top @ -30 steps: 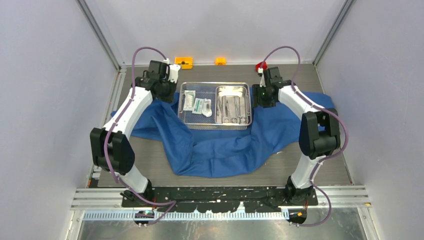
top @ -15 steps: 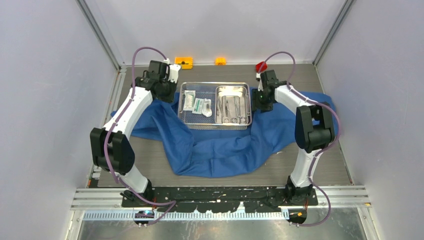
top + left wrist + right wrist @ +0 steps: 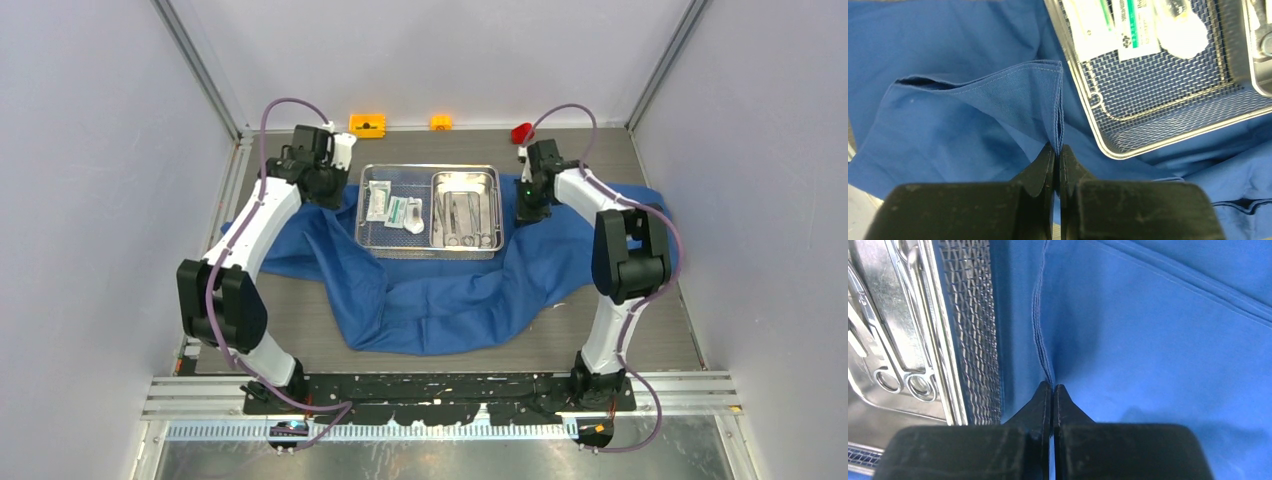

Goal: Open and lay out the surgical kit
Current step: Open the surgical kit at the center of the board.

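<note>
Two grippers, both clamped on cloth. We log the left gripper [image 3: 1058,150] pinching a raised, hemmed fold of the blue cloth wrap [image 3: 440,300] just beside the left wall of the wire-mesh basket [image 3: 395,243]. The right gripper [image 3: 1053,387] pinches a seamed fold just beside the basket's right wall. We find the basket sitting on the wrap, mid-table. Its left half holds three white packets [image 3: 395,208]. Its right half holds a steel tray [image 3: 465,175] with scissors and forceps [image 3: 462,215] lying side by side.
</note>
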Motion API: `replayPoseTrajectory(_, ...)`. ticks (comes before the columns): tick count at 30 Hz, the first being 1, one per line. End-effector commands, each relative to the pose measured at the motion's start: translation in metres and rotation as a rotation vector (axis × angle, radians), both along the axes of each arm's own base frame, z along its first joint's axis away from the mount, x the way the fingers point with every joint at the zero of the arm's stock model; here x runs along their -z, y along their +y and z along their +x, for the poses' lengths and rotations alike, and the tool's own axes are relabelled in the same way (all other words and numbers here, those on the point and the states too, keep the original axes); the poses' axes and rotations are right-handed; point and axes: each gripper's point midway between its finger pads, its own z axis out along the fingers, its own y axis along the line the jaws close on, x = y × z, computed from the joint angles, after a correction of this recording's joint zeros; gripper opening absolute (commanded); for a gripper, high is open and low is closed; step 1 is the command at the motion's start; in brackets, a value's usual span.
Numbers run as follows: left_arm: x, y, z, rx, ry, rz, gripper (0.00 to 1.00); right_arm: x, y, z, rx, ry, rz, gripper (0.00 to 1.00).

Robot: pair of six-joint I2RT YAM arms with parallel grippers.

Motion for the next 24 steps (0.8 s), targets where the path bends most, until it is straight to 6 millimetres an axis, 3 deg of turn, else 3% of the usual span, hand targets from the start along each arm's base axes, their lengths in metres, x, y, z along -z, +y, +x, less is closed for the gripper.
replayPoseTrajectory(1, -0.017, 0.025, -0.011, -0.011, -0.041, 0.046, 0.00, -0.060, -0.026, 0.002, 0.029, -0.152, -0.007, 0.00)
replayPoseTrajectory(11, -0.014, 0.070, -0.071, 0.050, 0.008, 0.260, 0.00, -0.108, -0.075, -0.073, 0.013, -0.315, -0.186, 0.00)
replayPoseTrajectory(18, -0.024, 0.116, -0.142, 0.094, 0.046, 0.485, 0.00, -0.141, -0.116, -0.139, 0.006, -0.384, -0.381, 0.00)
replayPoseTrajectory(24, -0.039, 0.139, -0.203, 0.144, 0.061, 0.582, 0.00, -0.164, -0.136, -0.189, 0.002, -0.403, -0.480, 0.00)
